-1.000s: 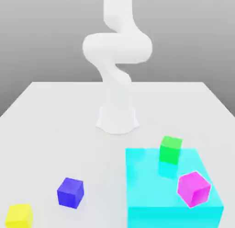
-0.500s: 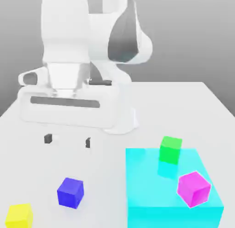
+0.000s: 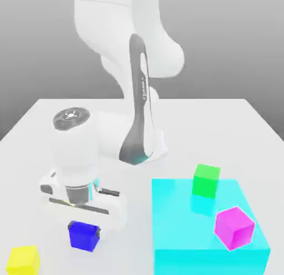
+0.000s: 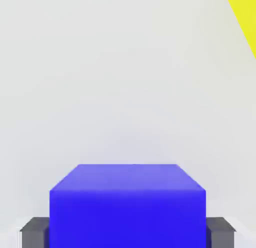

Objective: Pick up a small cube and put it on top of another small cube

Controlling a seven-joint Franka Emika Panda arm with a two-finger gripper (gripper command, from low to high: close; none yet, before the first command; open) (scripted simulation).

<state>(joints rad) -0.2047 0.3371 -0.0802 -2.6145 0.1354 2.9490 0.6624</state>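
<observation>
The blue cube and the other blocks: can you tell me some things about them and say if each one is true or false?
1. The robot's hand is closed on the small blue cube. True.
2. The small green cube sits on the bare table. False: it is on the big cyan block.
3. The small magenta cube is on the big cyan block too. True.
4. The blue cube is stacked on the small yellow cube. False: they are apart.

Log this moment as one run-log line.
gripper: shut on blue cube | yellow cube: on table | green cube, magenta cube: at cyan block | stacking: not yet done
</observation>
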